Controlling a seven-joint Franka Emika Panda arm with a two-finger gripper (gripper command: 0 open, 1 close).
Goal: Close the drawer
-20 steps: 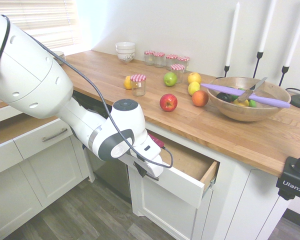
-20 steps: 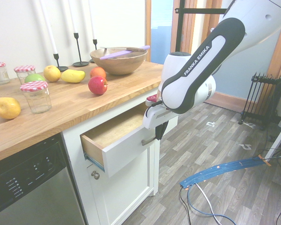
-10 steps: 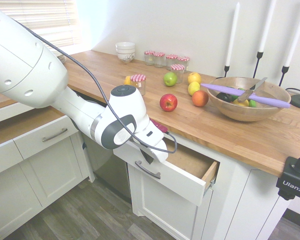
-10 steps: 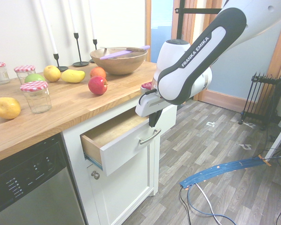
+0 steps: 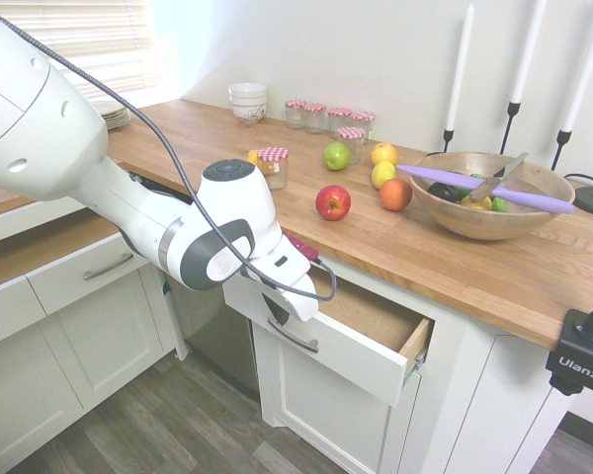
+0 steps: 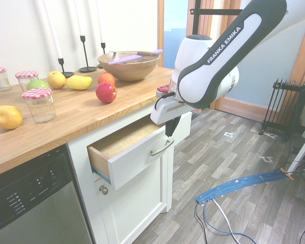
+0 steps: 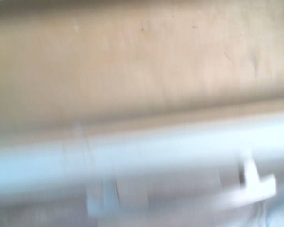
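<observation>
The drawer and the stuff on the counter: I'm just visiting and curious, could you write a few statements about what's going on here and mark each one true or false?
1. The drawer is pulled out. True.
2. The gripper hangs at the drawer's front panel, just above its handle. True.
3. The drawer is full of cutlery. False: only its bare wood bottom shows.
4. The wooden bowl holds a purple utensil. True.
5. The red apple lies inside the bowl. False: it sits on the countertop.
6. The jar nearest the arm has no lid. False: it has a red checked lid.
</observation>
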